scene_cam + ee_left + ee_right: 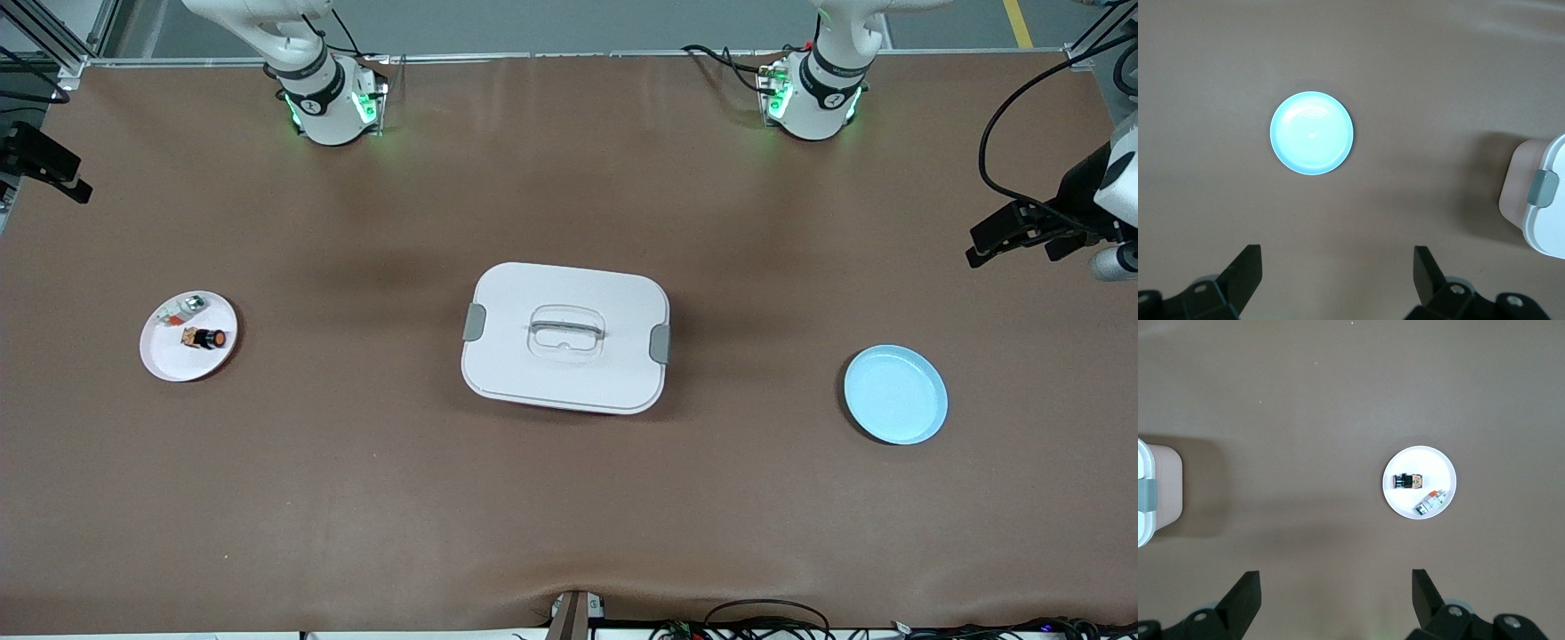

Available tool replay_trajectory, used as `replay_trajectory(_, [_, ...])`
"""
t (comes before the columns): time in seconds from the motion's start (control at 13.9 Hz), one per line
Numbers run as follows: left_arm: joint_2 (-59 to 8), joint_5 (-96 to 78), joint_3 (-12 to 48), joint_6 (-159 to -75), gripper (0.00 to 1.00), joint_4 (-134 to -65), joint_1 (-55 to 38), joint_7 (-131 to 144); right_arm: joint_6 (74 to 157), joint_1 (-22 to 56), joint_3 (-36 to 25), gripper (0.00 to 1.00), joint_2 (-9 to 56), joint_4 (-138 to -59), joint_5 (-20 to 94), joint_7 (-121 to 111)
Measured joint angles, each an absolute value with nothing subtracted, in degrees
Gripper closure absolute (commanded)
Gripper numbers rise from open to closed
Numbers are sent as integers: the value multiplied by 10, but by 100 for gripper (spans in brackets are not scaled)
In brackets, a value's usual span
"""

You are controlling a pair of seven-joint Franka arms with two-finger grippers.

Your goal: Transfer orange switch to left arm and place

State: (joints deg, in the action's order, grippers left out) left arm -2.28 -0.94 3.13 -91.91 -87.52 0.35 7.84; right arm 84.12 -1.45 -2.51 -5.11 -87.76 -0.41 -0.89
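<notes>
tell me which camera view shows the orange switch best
The front view: the orange switch lies on its side on the white plate, its orange face clearly visible. The right wrist view also shows it on that plate, but with little orange showing. The left wrist view misses it, showing only the blue plate and a box corner.

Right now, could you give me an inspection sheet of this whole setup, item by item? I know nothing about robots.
Surface: brown table, slightly wrinkled along the camera edge.
Job's things: orange switch lies on a white plate toward the right arm's end; closed white box mid-table; blue plate, bare, toward the left arm's end.
Clutter: small white-silver part shares the white plate.
Grippers: left gripper up over the table by the blue plate, fingers open, holding nothing; right gripper up by the white plate, open, holding nothing.
Cables: black cables at the table's edges.
Surroundings: grey floor, metal frame.
</notes>
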Motion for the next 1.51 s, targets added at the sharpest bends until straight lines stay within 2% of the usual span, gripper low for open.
replay_trajectory(1.51, [-25, -9, 33, -919, 0, -862, -1, 78, 842, -11, -23, 0, -51, -878, -4, -9])
